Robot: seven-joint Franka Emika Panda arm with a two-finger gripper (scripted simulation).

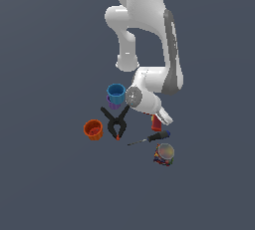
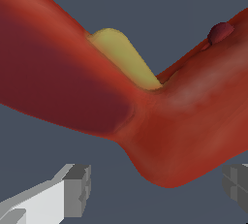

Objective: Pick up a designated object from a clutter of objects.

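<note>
Centering matters now: the gripper, jaws wide, straddles the red drill just beside the screwdriver. It should close squarely where handle meets body.

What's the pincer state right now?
Pincer: open, fingers spread on either side of the red drill, not closed on it.

Pretty flat, even light all over, no hard shadows on the grey floor. The white arm looks bright without glare. Up close the red drill is soft and low-res, with a faint pale sheen.
</note>
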